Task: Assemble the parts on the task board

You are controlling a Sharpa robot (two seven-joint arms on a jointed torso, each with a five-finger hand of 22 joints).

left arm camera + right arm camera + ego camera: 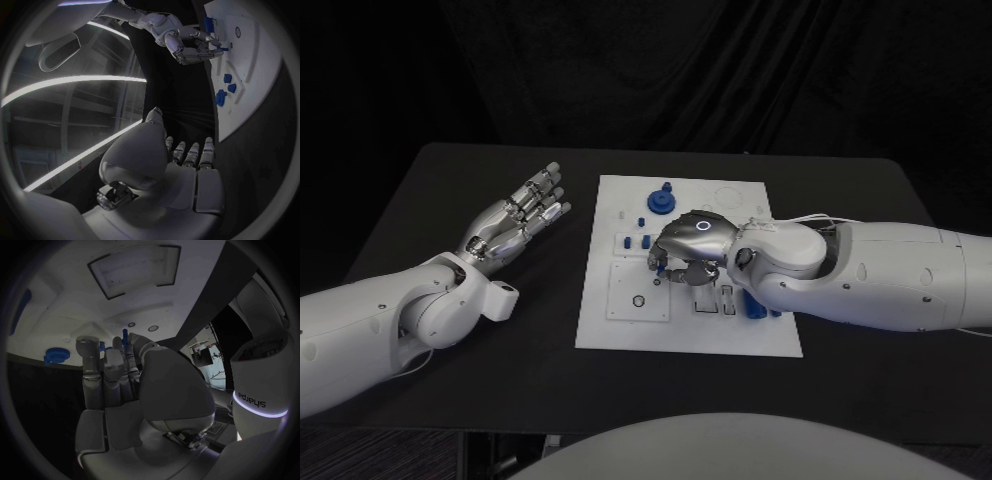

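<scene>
Black tabletop (473, 380) carries one white task board (689, 335) at its middle. Left hand (516, 215) is held up beside the board, fingers spread, holding nothing. Several small blue parts (664, 195) stand on the board. Right hand (687, 250) hovers over the board's middle, fingers curled; it pinches a small blue part.

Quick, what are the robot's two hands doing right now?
Left hand: open, fingers apart, holding nothing, beside the task board.
Right hand: over the board, fingers curled down; it holds a small blue part.
</scene>
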